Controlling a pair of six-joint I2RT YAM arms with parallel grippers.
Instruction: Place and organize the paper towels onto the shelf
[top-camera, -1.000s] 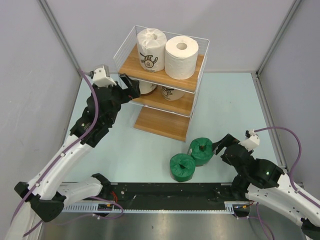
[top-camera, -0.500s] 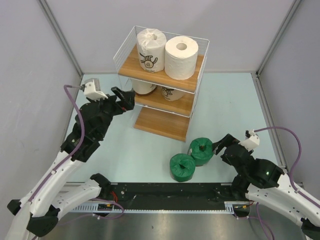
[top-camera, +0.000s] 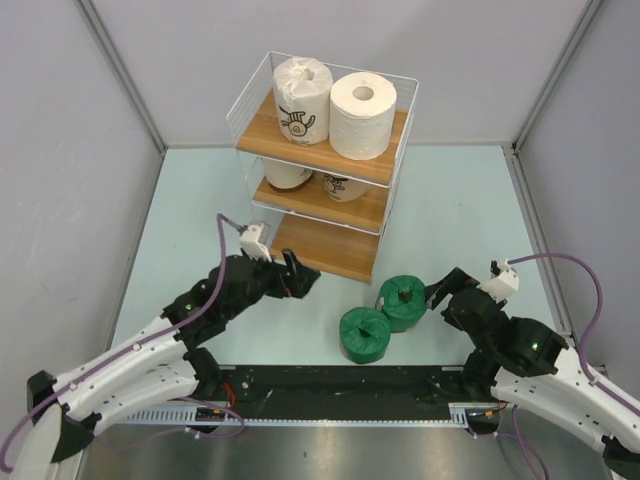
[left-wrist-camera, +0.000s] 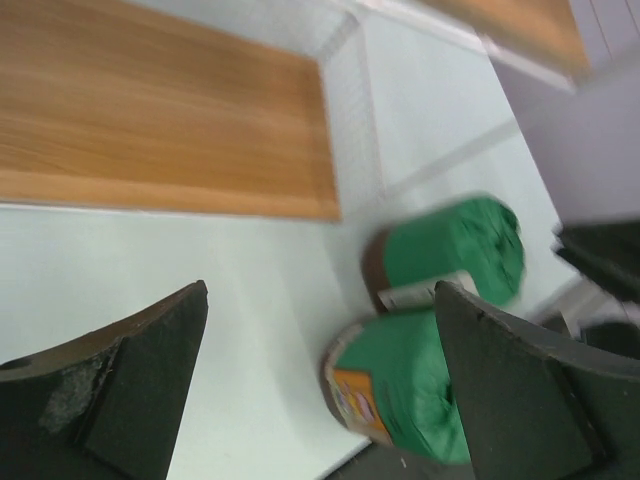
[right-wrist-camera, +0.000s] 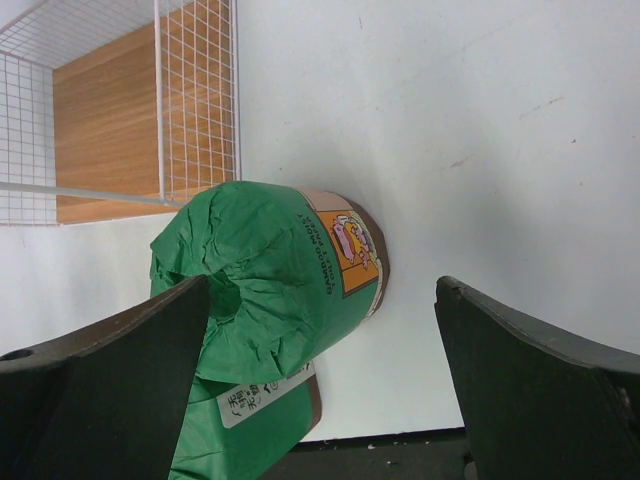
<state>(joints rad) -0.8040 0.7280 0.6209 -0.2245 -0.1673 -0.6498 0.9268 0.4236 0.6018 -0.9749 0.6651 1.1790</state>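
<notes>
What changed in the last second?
The left gripper withdrew from the shelf's middle tier toward the near edge, open and empty, now beside the bottom board. The right gripper, the green rolls and the shelved rolls stayed put.

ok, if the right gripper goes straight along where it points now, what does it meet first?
Likely the green roll nearer the shelf, dead ahead of the right gripper, jaws open; the gap is unclear.

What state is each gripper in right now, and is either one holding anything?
Left gripper: open, holding nothing.
Right gripper: open, holding nothing; a green roll lies just ahead of it.
</notes>
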